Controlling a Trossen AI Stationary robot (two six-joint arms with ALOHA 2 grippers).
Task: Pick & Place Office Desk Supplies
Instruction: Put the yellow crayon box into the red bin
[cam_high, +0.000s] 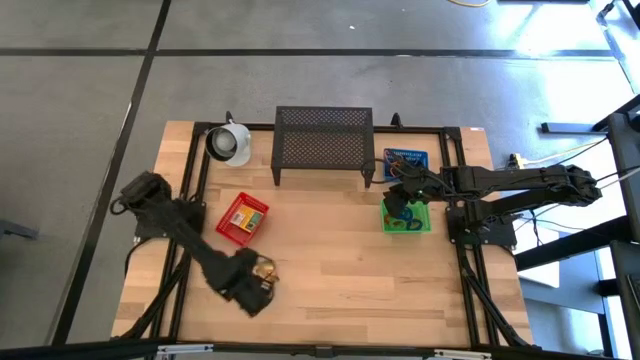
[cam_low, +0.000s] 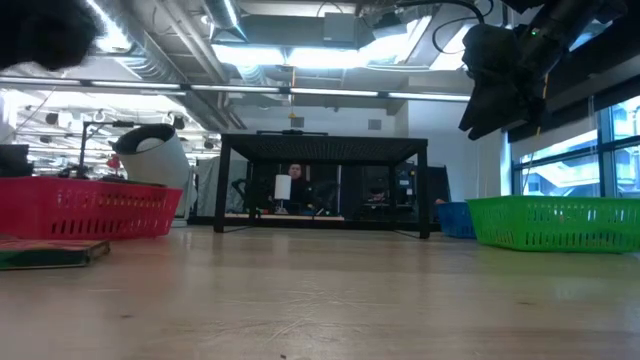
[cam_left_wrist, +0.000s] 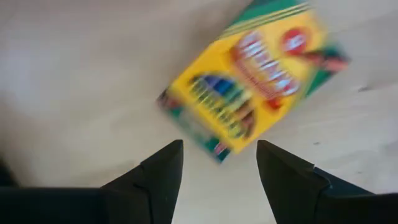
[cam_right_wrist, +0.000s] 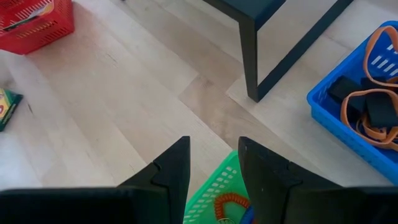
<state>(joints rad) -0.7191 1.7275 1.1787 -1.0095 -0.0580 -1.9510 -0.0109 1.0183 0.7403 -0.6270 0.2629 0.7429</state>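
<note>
Ceiling strip lights (cam_low: 300, 55) burn bright over the black mesh shelf (cam_low: 322, 185), blown out to white glare in the low view, and daylight comes through the window behind the green basket (cam_low: 556, 222). From above, a hard sunlit patch washes out the floor beyond the shelf toward the right arm's side, while the wooden table (cam_high: 330, 275) itself is evenly and softly lit with only faint shadows under the arms. In the left wrist view the yellow printed box (cam_left_wrist: 249, 81) is smeared by motion blur, its print unreadable. The right wrist view is sharp. In the low view the nearest tabletop is out of focus.
</note>
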